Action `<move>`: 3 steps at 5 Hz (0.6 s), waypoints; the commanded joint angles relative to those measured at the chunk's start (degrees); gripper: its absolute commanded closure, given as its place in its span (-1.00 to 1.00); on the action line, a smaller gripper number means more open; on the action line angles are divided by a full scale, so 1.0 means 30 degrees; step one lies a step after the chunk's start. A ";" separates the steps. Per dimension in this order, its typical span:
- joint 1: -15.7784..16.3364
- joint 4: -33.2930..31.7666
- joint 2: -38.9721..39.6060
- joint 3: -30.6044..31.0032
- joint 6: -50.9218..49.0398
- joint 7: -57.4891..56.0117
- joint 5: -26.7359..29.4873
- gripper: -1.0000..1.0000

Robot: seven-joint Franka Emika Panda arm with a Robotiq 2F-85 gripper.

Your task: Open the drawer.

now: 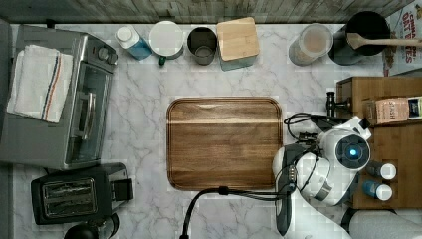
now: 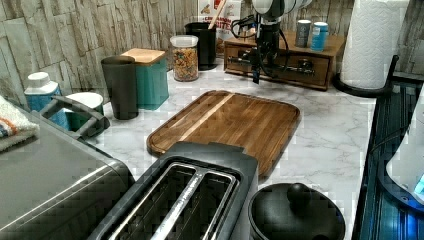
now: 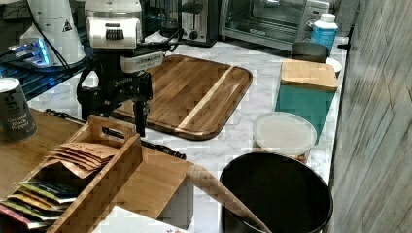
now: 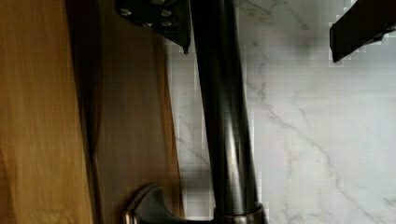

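Note:
The drawer (image 2: 280, 63) is set in a low wooden box at the top view's right, and its front looks about flush with the box. Its long black bar handle (image 4: 224, 121) runs across the front, also seen as the handle (image 3: 160, 148) and the handle (image 2: 300, 68). My gripper (image 4: 259, 51) is open and straddles the bar: one finger (image 4: 161, 18) sits between bar and drawer front, the other finger (image 4: 359, 30) hangs over the marble. The gripper (image 3: 114, 116) points down at the handle. In the left view the gripper (image 2: 260, 67) hangs in front of the drawer.
A dark wooden cutting board (image 1: 224, 142) lies mid-counter beside the drawer box (image 1: 398, 144). Spice tins (image 2: 310, 34) and a tray of packets (image 3: 73, 165) stand on the box. A paper towel roll (image 2: 372, 42), canisters, toaster (image 1: 79, 194) and toaster oven (image 1: 74, 99) ring the counter.

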 commanded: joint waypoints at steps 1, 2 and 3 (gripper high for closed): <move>-0.1179 0.0954 -0.0374 0.2699 -0.3361 -0.4739 0.3227 -1.00; -0.0464 -0.0574 -0.1539 0.3419 -0.2177 -0.4920 0.4447 -1.00; 0.0724 -0.1381 -0.2088 0.4019 -0.2136 -0.3830 0.4844 -1.00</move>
